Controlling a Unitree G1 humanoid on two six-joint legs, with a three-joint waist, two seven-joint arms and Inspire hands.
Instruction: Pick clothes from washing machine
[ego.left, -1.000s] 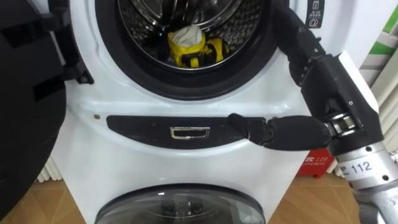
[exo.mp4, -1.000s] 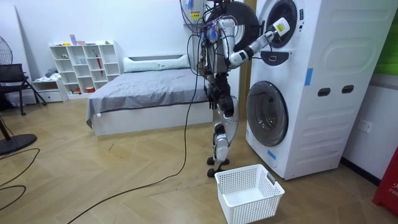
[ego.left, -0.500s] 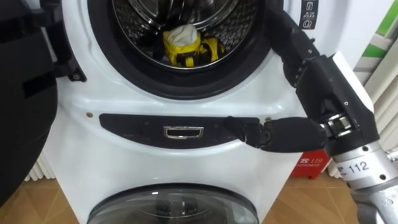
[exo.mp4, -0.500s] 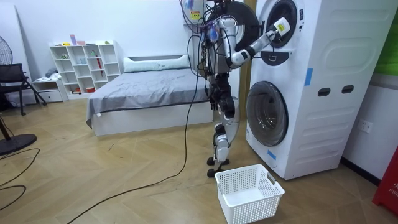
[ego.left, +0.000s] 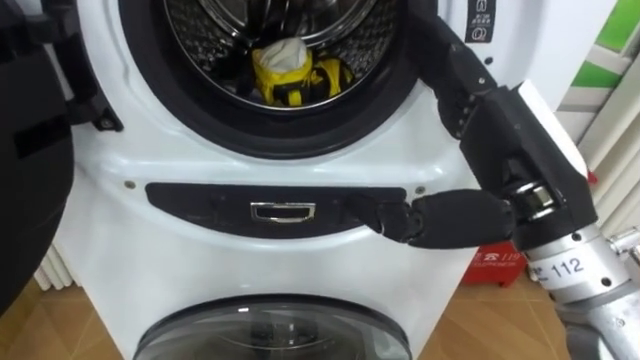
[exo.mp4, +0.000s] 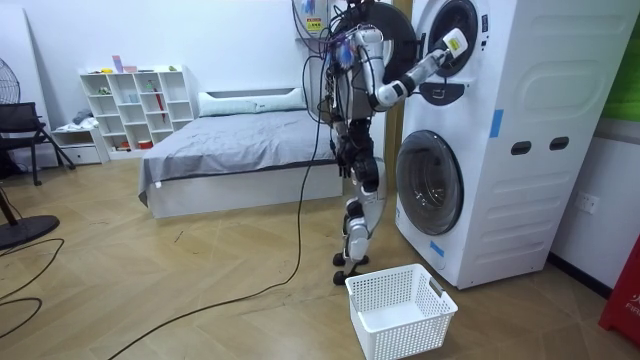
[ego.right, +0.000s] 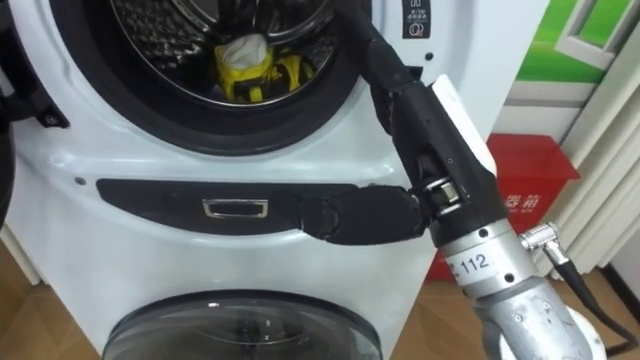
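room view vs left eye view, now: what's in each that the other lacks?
Room view adds: a white basket on the floor by the washer, plus the bed and the shelf. Left eye view adds: yellow and white clothes lying in the upper drum, clear of the hand. Both: the washer and the right hand, open, at the drum's rim.

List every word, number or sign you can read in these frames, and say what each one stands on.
"112": on the silver wrist cuff behind the right hand.
White print on the red box beside the washing machine: too small to read.
Symbols on the dark control strip at the machine's upper right: too blurred to read.
Metal badge on the dark panel: unreadable.
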